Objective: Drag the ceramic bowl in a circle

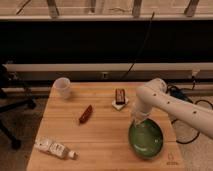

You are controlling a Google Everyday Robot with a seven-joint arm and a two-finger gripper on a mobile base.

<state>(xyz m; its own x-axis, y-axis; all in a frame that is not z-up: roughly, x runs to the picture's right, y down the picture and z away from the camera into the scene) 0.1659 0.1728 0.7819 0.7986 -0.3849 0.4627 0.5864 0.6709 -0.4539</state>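
The ceramic bowl (146,140) is a wide, shallow, glossy green bowl with a darker rim. It is held above the wooden table (100,135) near its right front corner. My gripper (136,123) reaches down from the white arm (165,102) on the right and meets the bowl's far left rim. The arm's wrist hides the contact point.
A small white cup (62,87) stands at the table's back left. A red-brown packet (86,114) lies mid-table. A dark box on a white pad (119,96) sits just left of my arm. A clear bottle (55,148) lies at the front left. A chair (10,107) is left of the table.
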